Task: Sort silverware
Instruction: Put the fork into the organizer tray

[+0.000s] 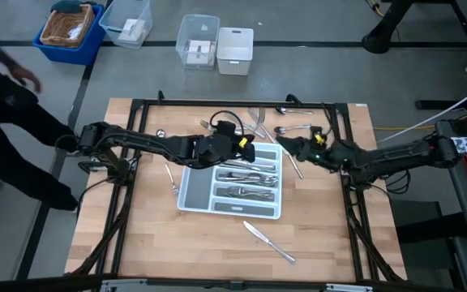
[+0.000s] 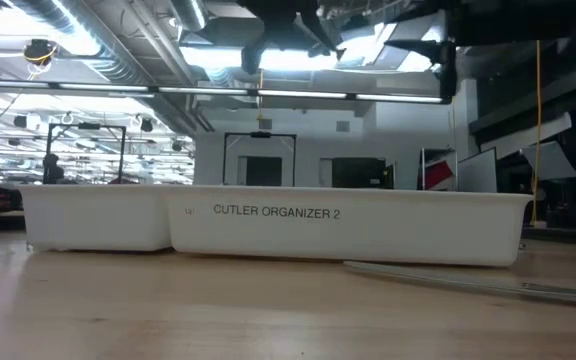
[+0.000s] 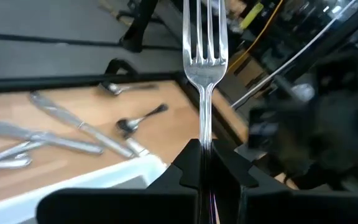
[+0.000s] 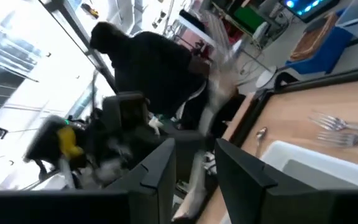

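Observation:
My left gripper point(image 3: 208, 149) is shut on a shiny fork point(image 3: 204, 68), above the far side of the white tray point(image 1: 186, 195), toward its far right corner. In the high view this gripper point(image 1: 247, 144) hovers there. Several sorted pieces of silverware point(image 1: 246, 182) lie in the tray's compartments. Loose pieces lie on the wood: a knife point(image 1: 270, 242) near the front, a knife point(image 1: 294, 162) by the tray's right side, and spoons point(image 1: 290, 128) at the far side. My right gripper point(image 1: 289, 144) hangs close by, off the tray's far right corner. A blurred pale streak point(image 4: 194, 180) crosses its wrist view. My left gripper pinches the fork's handle point(image 3: 204, 134), just below the neck, between its two fingers. The handle runs back along the fingers and the tines stick out forward past them. The fork is lifted clear of the table and the tray.
A black frame rail point(image 1: 233, 104) borders the table. Plastic bins point(image 1: 217, 45) and a blue basket point(image 1: 70, 31) stand beyond the far edge. A person point(image 1: 6, 105) is at the left. Knives point(image 3: 73, 127) and a spoon point(image 3: 138, 119) lie on the wood below the fork.

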You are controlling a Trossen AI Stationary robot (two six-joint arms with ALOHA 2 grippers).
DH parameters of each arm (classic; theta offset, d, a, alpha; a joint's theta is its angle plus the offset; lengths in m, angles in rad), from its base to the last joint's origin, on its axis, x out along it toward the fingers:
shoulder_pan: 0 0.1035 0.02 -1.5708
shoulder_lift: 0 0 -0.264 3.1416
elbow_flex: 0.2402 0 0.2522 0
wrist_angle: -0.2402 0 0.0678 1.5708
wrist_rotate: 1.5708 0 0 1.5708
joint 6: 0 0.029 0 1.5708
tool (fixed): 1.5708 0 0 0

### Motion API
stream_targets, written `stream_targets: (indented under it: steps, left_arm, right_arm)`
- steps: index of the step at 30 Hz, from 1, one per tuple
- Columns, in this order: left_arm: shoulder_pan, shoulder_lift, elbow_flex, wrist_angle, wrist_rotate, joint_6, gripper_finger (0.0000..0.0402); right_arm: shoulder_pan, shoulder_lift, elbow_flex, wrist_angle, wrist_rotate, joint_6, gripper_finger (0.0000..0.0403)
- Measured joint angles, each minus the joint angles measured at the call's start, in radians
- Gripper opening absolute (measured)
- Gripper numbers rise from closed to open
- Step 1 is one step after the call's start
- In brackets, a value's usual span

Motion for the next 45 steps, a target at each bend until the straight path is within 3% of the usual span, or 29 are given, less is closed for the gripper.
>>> stream_targets:
  steps: [13, 36, 39, 45]
  left_arm:
    - [-0.001, 0.031, 0.000, 0.000, -0.001, 0.004, 0.0009]
    - [-0.031, 0.030, 0.000, -0.020, -0.004, 0.029, 0.0008]
    - [-0.034, 0.030, 0.001, -0.031, -0.004, 0.031, 0.0011]
    - [-0.040, 0.031, 0.001, -0.035, 0.009, 0.075, 0.0015]
  right_arm:
    - [-0.080, 0.161, 0.125, -0.078, -0.027, 0.045, 0.0115]
    - [-0.078, 0.320, 0.239, -0.091, -0.013, 0.054, 0.0115]
    - [-0.078, 0.327, 0.242, -0.094, -0.020, 0.054, 0.0098]
    - [-0.076, 0.327, 0.245, -0.085, -0.040, 0.050, 0.0013]
